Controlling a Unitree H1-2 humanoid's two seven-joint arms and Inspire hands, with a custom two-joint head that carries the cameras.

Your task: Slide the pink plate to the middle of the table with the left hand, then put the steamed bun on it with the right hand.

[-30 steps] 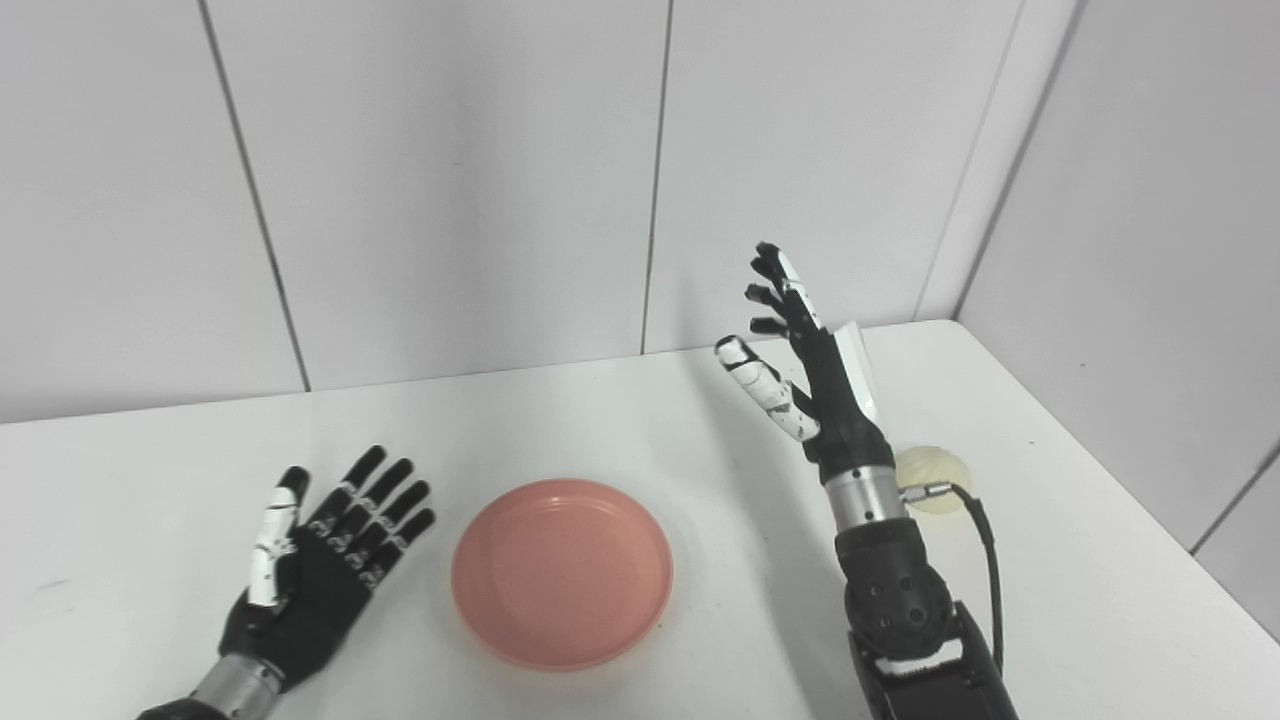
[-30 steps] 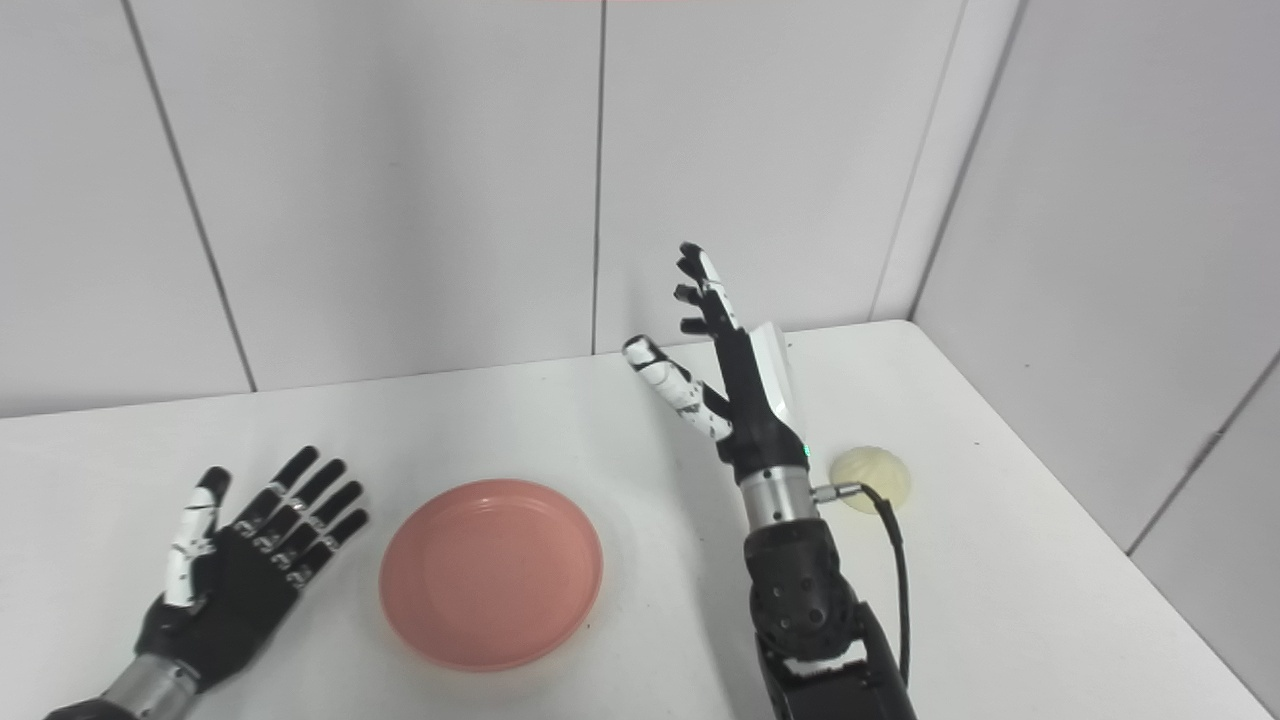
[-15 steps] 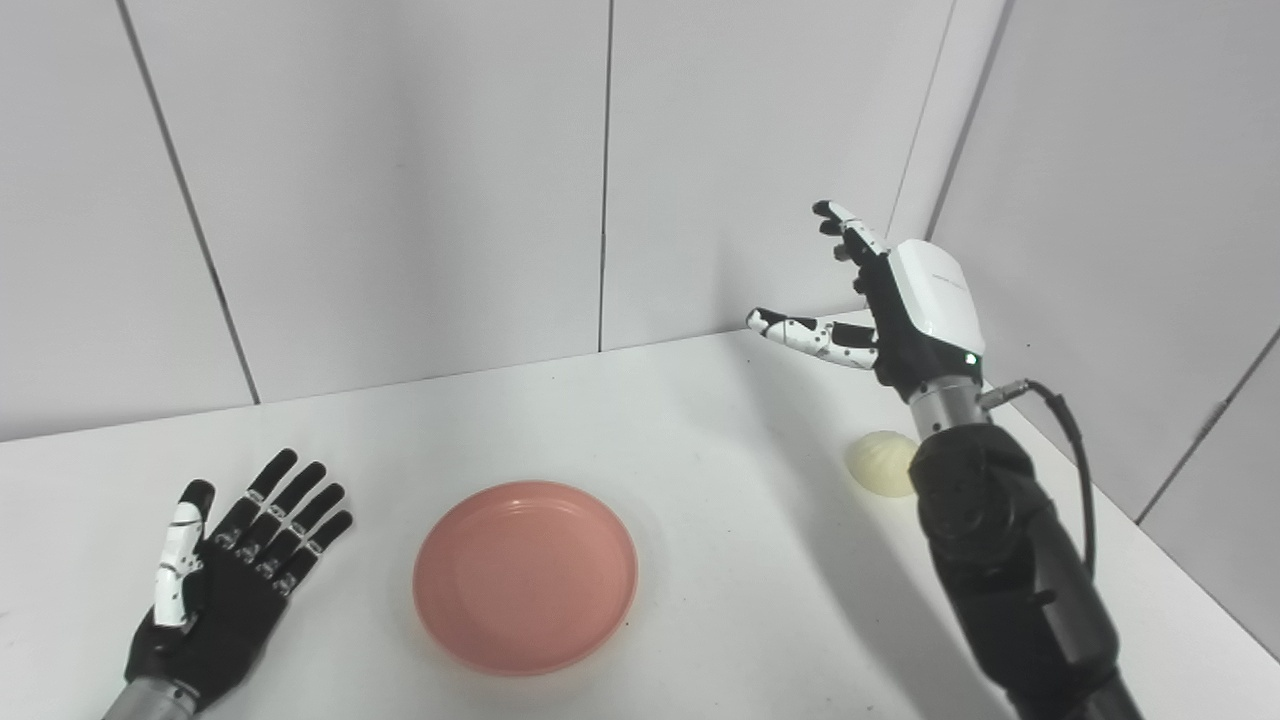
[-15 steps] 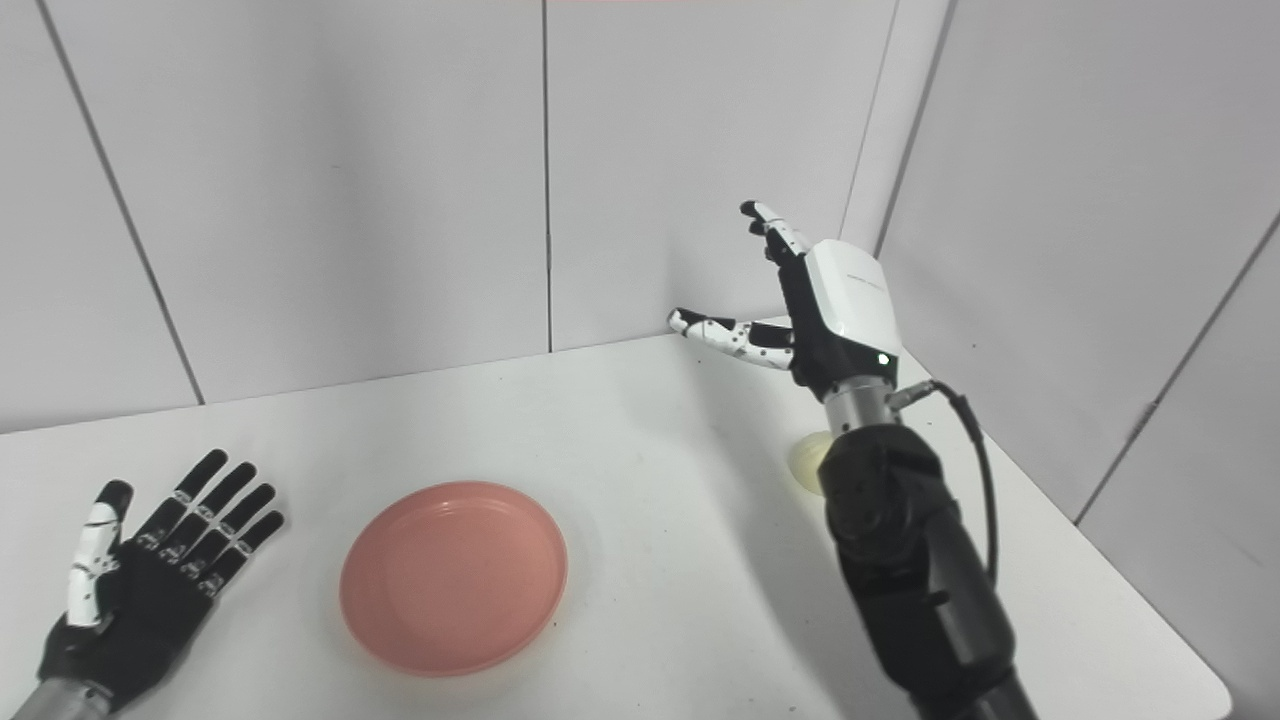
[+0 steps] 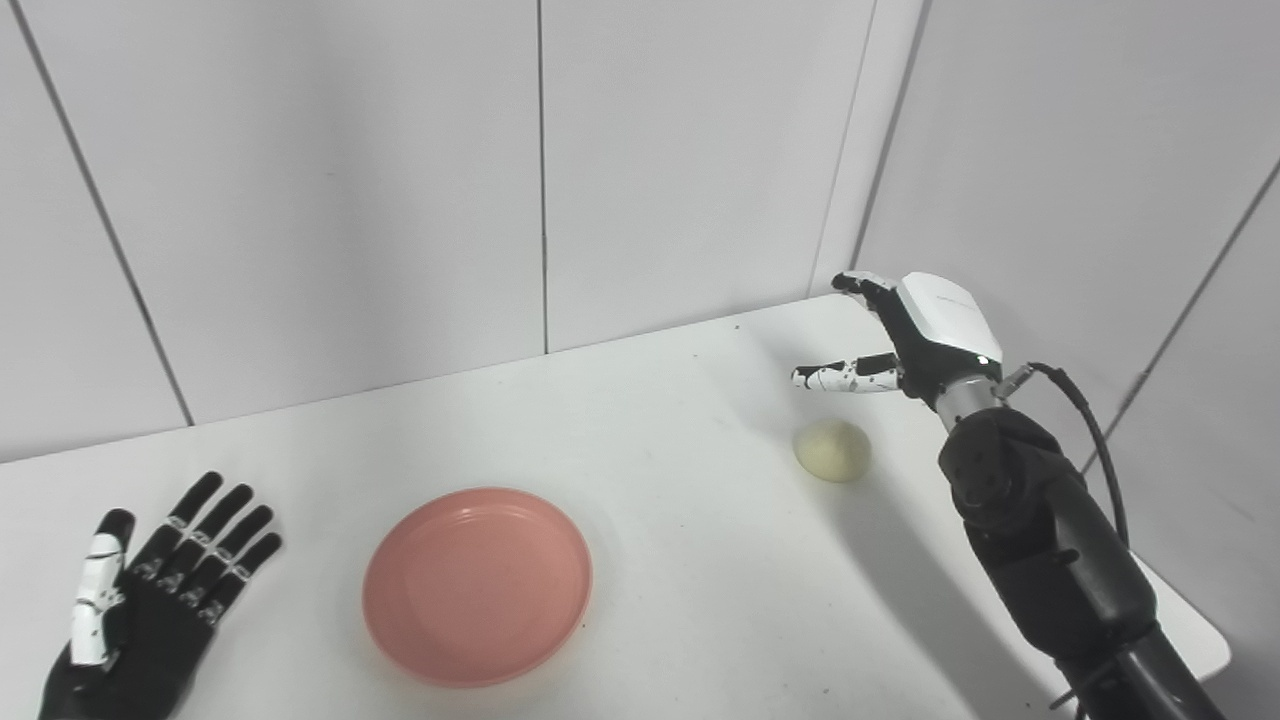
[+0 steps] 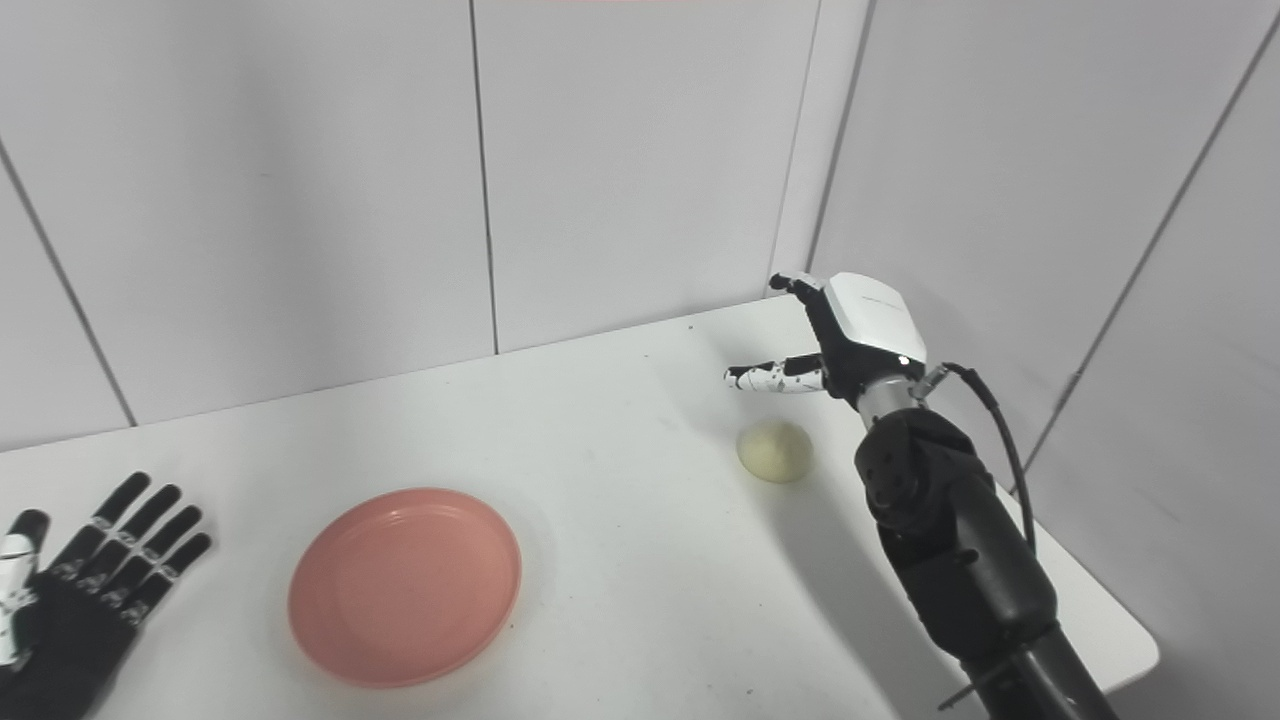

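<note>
The pink plate (image 5: 477, 584) lies flat on the white table (image 5: 690, 520), left of the middle of the view. A pale round steamed bun (image 5: 832, 450) rests on the table at the right. My right hand (image 5: 905, 335) hovers just behind and above the bun, open, thumb pointing left, holding nothing. My left hand (image 5: 150, 610) lies palm up at the lower left, fingers spread, open, a short way left of the plate and not touching it.
White wall panels close the back and right side, meeting in a corner behind the right hand. The table's right edge (image 6: 1100, 600) runs close under the right forearm (image 5: 1050, 560). A black cable (image 5: 1095, 430) loops off the right wrist.
The camera has swung right, shifting the scene left. My right hand moved from left of the bun up and over to the far side of it, lowering toward it. Plate stayed put; left hand moved left, away from it.
</note>
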